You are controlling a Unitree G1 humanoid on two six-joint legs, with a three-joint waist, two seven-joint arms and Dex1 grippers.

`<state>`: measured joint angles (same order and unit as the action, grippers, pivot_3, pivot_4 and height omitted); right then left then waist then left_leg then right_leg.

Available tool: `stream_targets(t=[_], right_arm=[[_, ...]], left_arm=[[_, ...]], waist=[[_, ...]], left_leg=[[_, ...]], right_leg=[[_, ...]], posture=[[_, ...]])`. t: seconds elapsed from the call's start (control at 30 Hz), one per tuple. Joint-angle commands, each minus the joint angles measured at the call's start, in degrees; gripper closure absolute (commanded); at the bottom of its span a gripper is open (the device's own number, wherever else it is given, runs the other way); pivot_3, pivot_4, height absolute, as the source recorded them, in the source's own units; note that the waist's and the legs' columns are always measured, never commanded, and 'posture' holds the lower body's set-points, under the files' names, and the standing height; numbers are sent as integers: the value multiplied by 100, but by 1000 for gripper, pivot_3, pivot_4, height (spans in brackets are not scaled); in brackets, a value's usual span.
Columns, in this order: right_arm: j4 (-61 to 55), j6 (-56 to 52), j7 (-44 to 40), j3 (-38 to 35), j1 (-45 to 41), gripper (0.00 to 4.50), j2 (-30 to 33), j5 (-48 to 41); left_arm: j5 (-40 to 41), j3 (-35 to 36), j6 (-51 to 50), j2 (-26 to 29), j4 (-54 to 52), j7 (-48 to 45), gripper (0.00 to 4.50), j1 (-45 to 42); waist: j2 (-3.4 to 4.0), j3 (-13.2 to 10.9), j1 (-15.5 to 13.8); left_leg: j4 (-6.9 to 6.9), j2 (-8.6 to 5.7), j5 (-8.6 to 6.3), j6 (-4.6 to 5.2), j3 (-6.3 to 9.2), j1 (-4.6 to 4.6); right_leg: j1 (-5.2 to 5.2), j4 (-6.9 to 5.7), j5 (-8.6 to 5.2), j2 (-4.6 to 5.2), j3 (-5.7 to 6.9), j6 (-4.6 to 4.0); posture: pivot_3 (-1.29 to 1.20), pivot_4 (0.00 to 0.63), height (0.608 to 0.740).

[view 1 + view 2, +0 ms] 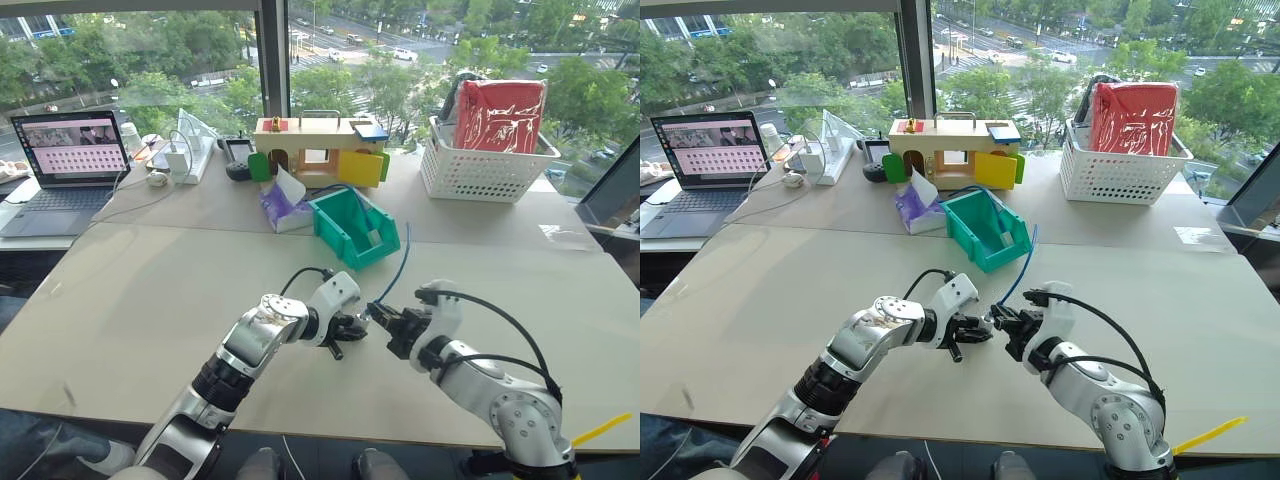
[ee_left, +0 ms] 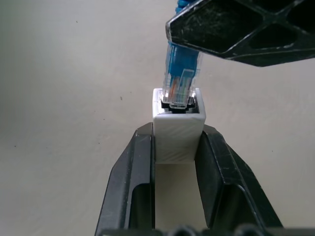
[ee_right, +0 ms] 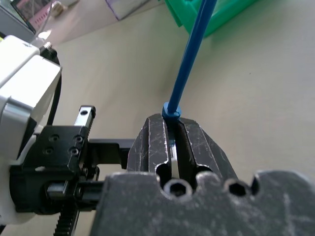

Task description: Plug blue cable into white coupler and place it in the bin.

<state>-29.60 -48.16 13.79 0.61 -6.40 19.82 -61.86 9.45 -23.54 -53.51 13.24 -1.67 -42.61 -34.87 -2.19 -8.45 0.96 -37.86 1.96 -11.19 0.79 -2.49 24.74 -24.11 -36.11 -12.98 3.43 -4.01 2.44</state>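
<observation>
My left gripper (image 2: 177, 147) clamps the white coupler (image 2: 178, 133); my right gripper (image 3: 172, 129) pinches the blue cable (image 3: 189, 64). A tilted plug (image 2: 179, 88) could jam.

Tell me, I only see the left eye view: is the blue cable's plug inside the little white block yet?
Observer: Partly. In the left wrist view the clear plug has its tip inside the socket of the white coupler, but most of it sticks out.
Operator: Who holds the block?
Observer: The left gripper; its two black fingers press the coupler's sides.
Operator: And the cable?
Observer: The right gripper is shut on the blue cable just behind the plug; the cord rises from between its fingers toward the bin.
Operator: Is something in the bin?
Observer: The right eye view shows a small white thing in the bin; I cannot tell what.
</observation>
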Motion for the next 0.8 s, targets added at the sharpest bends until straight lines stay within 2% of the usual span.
stream_targets(t=[0.03, 0.37, 0.8], right_arm=[[-105, -263, -52, 32, -46, 4500, 72, 125], [-79, -724, -305, 394, -339, 4500, 188, 799], [64, -1439, -513, 460, -374, 4500, 50, 919]], left_arm=[[81, 4, 13, -28, -80, 23, 3840, 1], [231, 159, -251, -17, -224, 145, 3840, -75], [555, 412, -826, -47, -577, 451, 3840, -167]], waist=[[0, 0, 0], [0, 0, 27], [0, 0, 49]], left_leg=[[0, 0, 0, 0, 0, 0], [0, 1, 0, 0, -1, -3], [0, 2, 0, 0, 3, -4]], right_leg=[[0, 0, 0, 0, 0, 0], [1, -1, 0, -1, 0, 0], [0, -2, 0, -4, 1, 0]], posture=[[0, 150, 737], [0, 150, 737], [0, 150, 737]])
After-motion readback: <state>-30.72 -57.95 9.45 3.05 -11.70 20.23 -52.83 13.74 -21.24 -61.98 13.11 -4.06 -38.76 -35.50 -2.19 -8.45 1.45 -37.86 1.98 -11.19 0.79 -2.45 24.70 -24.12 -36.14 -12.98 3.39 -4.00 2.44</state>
